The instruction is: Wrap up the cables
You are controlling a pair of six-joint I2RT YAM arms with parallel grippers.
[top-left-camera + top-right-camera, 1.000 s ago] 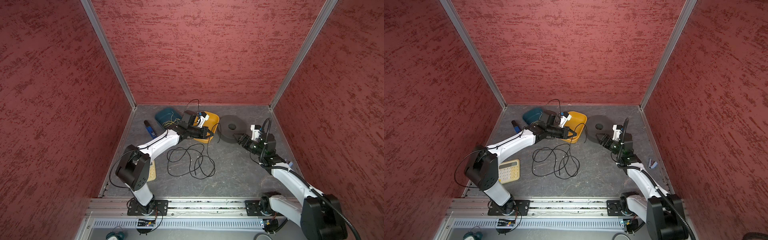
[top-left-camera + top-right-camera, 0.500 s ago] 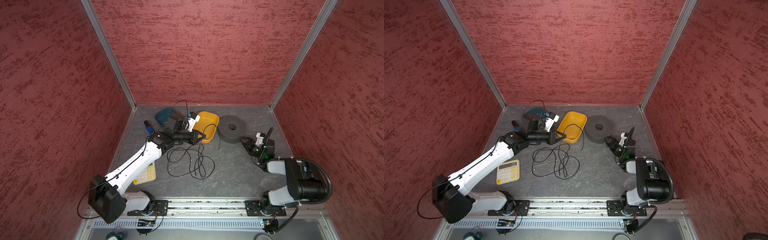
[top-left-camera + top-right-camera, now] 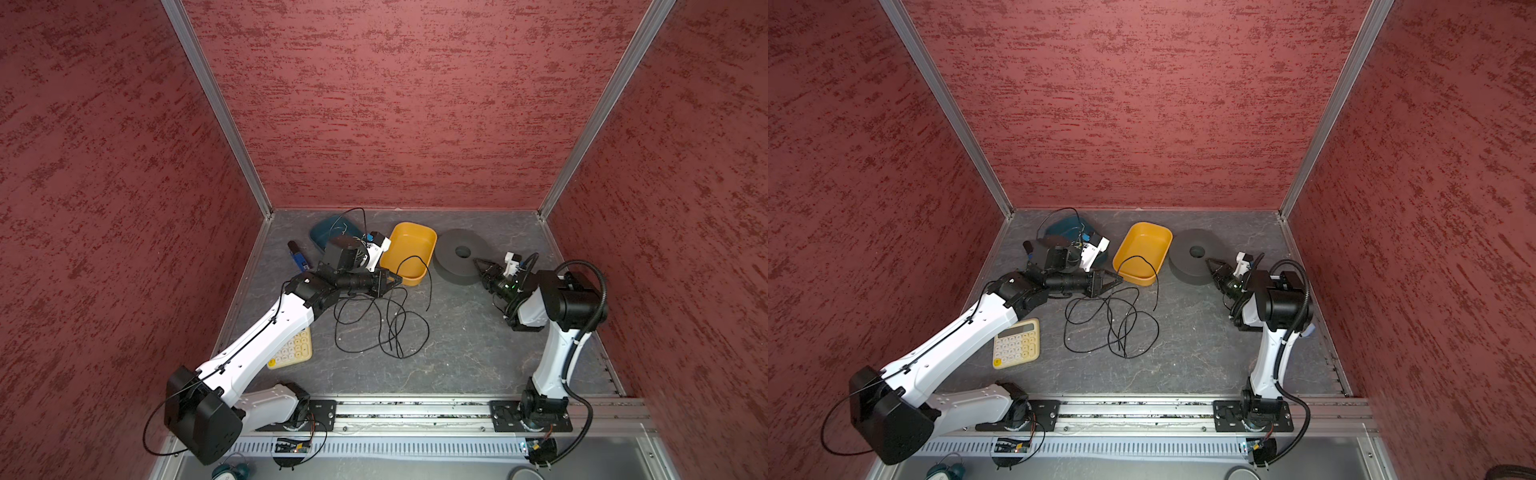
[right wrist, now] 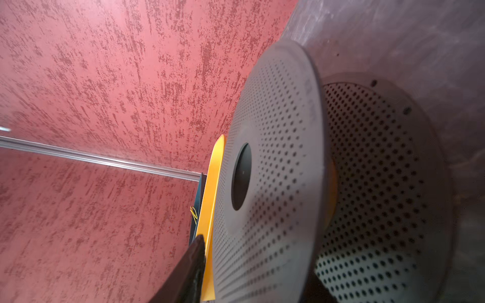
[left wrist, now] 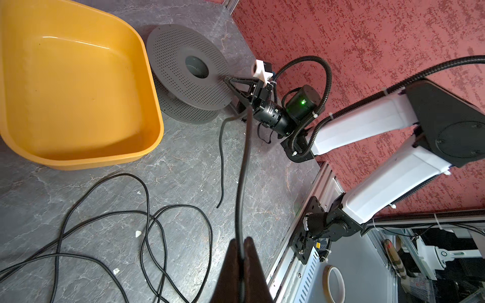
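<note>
Two grippers work opposite ends of a red-walled cell. The left gripper (image 5: pixel 241 240) is clenched on the black cable (image 5: pixel 244 157), the cord pinched between its dark fingertips (image 5: pixel 248 244) a short way from one end. From that pinch the cable (image 3: pixel 430 286) arches up past the near corner of the yellow tray (image 3: pixel 409 245), and its free end drops toward the grey floor just beside the tray. In front of the left gripper (image 3: pixel 395 279), the rest of the cord lies in loose, overlapping loops on the floor between the two arms, unwound and apart from the spool.

The right gripper (image 5: pixel 232 85) sits at the rim of the grey perforated spool (image 5: pixel 178 52), which lies flat just beside the tray. Its jaws stand apart, one above the upper disc and one below it; whether they press on the disc cannot be told. The right wrist view shows one dark finger (image 4: pixel 191 262) alongside the spool (image 4: pixel 275 183), the other hidden.

In both top views a teal tray (image 3: pixel 328 230) sits behind the left wrist, a blue pen (image 3: pixel 298 255) near it, and a cream calculator (image 3: pixel 1016 343) lies beside the left forearm, near the loops.
</note>
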